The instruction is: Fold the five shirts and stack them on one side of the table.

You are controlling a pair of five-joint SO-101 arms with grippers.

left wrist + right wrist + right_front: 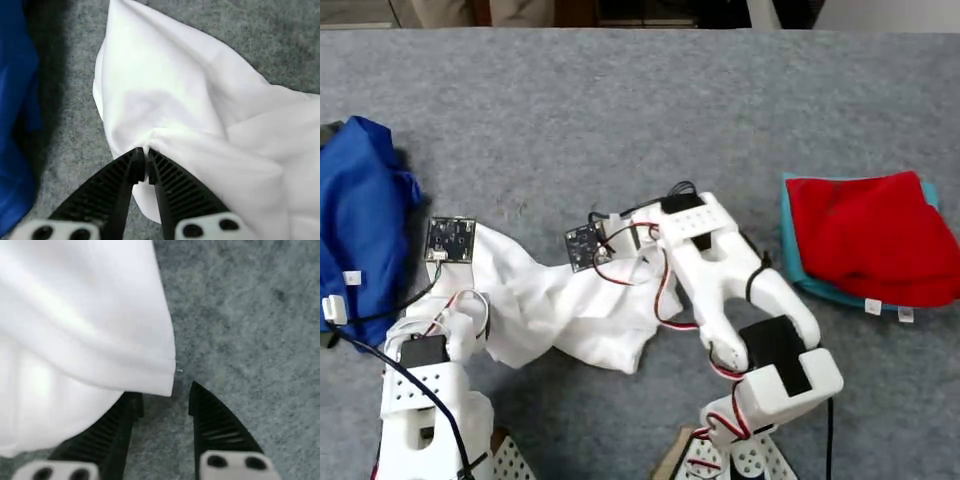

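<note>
Left tool (145,152) tight on a white shirt (200,100) fold — right tool (162,390) agape, shirt hem at its mouth

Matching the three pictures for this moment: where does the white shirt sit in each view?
High view: the white shirt lies crumpled mid-table between the two arms.
Left wrist view: a fold of it is pinched in the shut left pincer.
Right wrist view: its edge drapes over one finger of the open right pincer.
Shared landmark: the grey table cover lies under the shirt in all three.
</note>
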